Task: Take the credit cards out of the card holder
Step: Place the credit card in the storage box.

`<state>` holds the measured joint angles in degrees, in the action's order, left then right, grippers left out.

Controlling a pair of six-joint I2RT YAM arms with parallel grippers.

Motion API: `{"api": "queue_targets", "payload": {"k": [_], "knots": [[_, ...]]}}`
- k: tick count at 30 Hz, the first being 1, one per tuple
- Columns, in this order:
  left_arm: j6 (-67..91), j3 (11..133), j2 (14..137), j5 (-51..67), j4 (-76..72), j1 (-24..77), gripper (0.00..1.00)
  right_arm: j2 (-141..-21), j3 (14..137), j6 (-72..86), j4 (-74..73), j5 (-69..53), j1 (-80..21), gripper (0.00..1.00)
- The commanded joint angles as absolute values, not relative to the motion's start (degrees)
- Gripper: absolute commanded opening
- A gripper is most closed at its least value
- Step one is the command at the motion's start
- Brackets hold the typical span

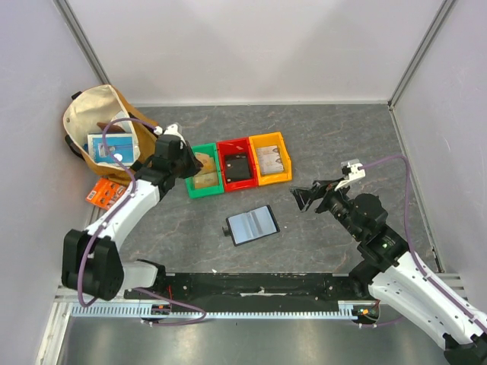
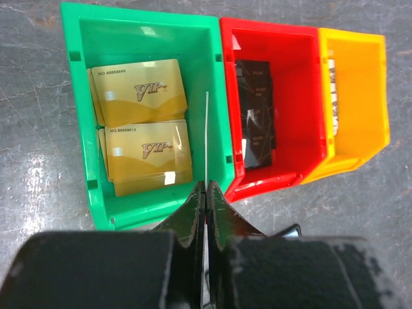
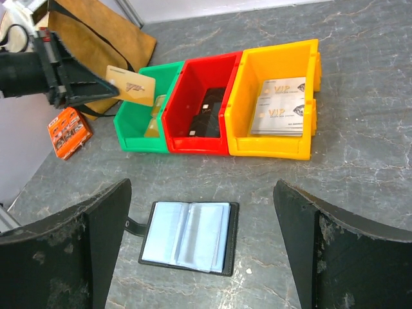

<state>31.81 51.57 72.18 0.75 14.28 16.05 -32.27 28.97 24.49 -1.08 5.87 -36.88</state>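
Top view: the black bifold card holder point(image 1: 253, 224) lies open on the grey bench point(image 1: 342, 144); left wrist: the left hand point(image 2: 206, 188) clamps a gold plastic card point(image 2: 206, 138) above the green bin point(image 2: 148, 32), likely for sorting; right wrist: the right hand point(image 3: 201, 193) is wide open, facing the holder.

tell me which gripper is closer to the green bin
Left. The left gripper hangs at the edge of the green bin, shut on a gold card just above it. The right gripper stands open well off to the side, beyond the yellow bin.
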Motion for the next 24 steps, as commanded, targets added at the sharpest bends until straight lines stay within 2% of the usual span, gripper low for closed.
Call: {"api": "queue_targets", "payload": {"k": [1, 11, 17, 20, 24], "knots": [[30.32, 53.44, 77.07, 1.76, 12.66, 15.38, 0.02, -31.2, 28.65, 22.68, -1.67, 3.08, -36.91, 0.98], [33.22, 52.65, 82.88, 5.8, 7.82, 15.38, 0.03, -33.04, 28.04, 22.85, -1.94, -1.3, -36.91, 0.98], [32.43, 54.05, 86.22, 5.1, 10.19, 15.38, 0.27, -36.56, 28.04, 23.29, -1.58, -3.78, -36.91, 0.98], [32.43, 53.96, 86.4, 3.61, 10.55, 15.38, 0.44, -37.7, 27.95, 23.47, -1.49, -4.48, -36.91, 0.98], [31.21, 55.1, 85.08, 0.62, 12.12, 15.38, 0.55, -39.72, 27.95, 23.91, -1.41, -5.8, -36.91, 0.98]]}}
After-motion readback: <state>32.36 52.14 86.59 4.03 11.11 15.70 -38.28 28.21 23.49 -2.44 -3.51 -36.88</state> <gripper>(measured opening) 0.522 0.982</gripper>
